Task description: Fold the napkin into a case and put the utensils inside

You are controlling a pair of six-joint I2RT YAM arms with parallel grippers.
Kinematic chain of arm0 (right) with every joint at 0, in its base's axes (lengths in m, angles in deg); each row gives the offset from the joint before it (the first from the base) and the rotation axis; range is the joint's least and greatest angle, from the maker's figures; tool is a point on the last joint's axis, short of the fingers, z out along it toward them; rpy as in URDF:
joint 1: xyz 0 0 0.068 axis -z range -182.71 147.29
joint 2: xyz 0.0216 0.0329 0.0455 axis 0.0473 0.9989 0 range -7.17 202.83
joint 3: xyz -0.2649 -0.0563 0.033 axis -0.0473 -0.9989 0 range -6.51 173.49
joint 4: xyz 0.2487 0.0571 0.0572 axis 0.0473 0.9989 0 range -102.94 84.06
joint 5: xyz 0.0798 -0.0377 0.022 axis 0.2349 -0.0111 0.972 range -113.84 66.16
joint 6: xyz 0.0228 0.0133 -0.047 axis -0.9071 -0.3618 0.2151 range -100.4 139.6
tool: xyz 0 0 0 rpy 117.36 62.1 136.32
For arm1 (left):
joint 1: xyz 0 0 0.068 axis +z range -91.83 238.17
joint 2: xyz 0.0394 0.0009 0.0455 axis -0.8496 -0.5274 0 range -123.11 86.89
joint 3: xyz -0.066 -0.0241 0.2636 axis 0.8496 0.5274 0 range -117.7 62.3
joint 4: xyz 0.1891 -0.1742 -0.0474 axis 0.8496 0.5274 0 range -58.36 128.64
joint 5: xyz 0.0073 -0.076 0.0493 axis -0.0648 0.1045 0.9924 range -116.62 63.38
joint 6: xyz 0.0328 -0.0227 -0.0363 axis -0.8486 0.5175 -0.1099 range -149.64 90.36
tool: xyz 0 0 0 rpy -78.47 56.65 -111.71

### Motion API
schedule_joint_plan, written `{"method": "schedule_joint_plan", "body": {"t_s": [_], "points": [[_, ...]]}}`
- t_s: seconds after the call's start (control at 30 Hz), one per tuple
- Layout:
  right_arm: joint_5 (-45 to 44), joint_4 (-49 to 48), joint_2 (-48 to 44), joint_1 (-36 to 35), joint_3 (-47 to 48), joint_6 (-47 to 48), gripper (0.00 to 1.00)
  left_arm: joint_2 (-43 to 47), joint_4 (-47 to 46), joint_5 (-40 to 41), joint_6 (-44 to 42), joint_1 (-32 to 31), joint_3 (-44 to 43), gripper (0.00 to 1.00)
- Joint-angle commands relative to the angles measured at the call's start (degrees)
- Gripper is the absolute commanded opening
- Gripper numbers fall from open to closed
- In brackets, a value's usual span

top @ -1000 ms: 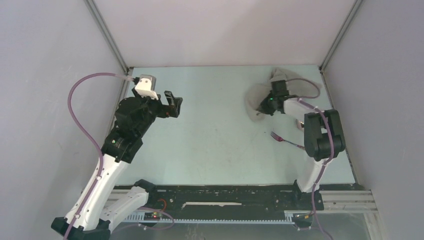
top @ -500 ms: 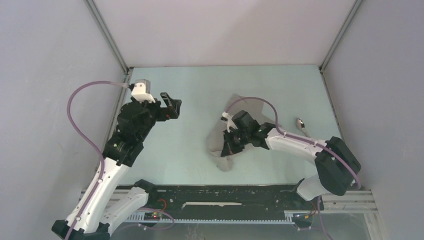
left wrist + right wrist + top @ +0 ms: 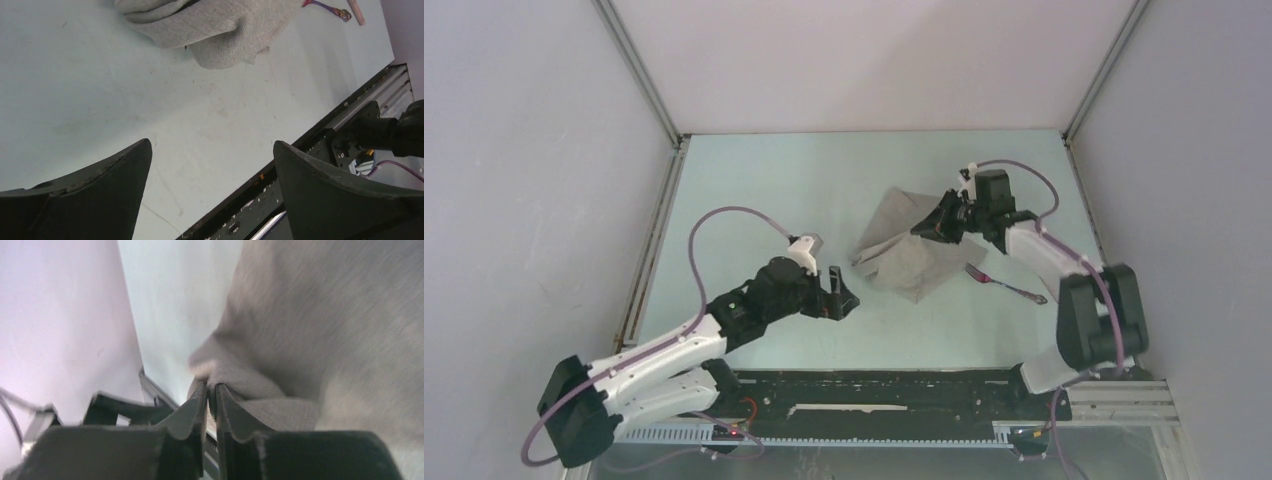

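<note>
The grey-beige napkin (image 3: 902, 252) lies rumpled and partly spread right of the table's middle. My right gripper (image 3: 941, 224) is over its middle, shut on a pinched fold of the cloth (image 3: 235, 375); its jaws stand almost together around it (image 3: 211, 388). My left gripper (image 3: 840, 296) hovers just off the napkin's near left corner, open and holding nothing (image 3: 212, 150). The napkin (image 3: 210, 27) fills the top of the left wrist view. The fork (image 3: 1002, 283) lies on the table right of the napkin. The spoon is hidden in the top view. No folded case shows.
Grey walls with metal corner posts (image 3: 639, 70) enclose the table on three sides. The black rail (image 3: 874, 385) that carries both arm bases runs along the near edge. My right arm's forearm (image 3: 1049, 255) reaches over the fork area. A slim pinkish handle (image 3: 356, 10) lies beside the fork (image 3: 325, 6).
My left arm has swung from the far left down to the napkin's near left corner. My right gripper dragged the napkin to the middle, then lifted it partly, spreading it.
</note>
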Motion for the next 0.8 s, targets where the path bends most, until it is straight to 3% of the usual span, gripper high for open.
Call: {"method": "schedule_joint_plan", "body": {"t_s": [0.0,0.03,0.1,0.17,0.23,0.37,0.47,0.53,0.63,0.77], "points": [[-4.6,5.6,11.68,3.07,13.49,6.03,0.28,-7.59,-6.48,3.81,1.25,-1.8,-5.67,1.0],[-8.24,11.56,15.03,3.7,18.47,11.35,0.34,-10.63,-6.95,2.99,0.91,-1.8,-7.24,0.97],[-14.62,23.26,19.49,4.35,28.08,20.14,0.36,-16.34,-8.17,1.44,-0.21,-1.86,-10.25,0.92],[-16.22,24.39,16.98,4.47,26.14,24.0,0.44,-21.6,-9.3,-0.7,-1.19,-1.79,-12.95,0.87],[-15.65,20.97,10.1,4.57,19.66,24.15,0.51,-26.18,-12.17,-4.52,-1.53,-1.84,-14.79,0.83],[-14.51,15.7,-1.11,7.03,6.27,21.0,0.53,-33.9,-14.89,-7.02,-1.64,-1.9,-17.81,0.82],[-7.17,9.53,-6.12,10.28,-3.64,18.08,0.56,-38.25,-13.5,-5.4,-4.52,-2.67,-21.22,0.87],[-1.05,6.98,-5.49,10.67,-6.48,16.24,0.54,-41.27,-8.42,-0.68,-7.05,-4.1,-25.35,0.88],[7.46,1.57,-2.4,10.0,-9.52,11.43,0.44,-45.77,-2.39,7.42,-10.45,-5.87,-31.39,0.85],[9.66,-7.39,0.57,9.71,-15.26,1.32,0.44,-52.07,5.47,15.05,-13.69,-7.27,-39.65,0.79]]}}
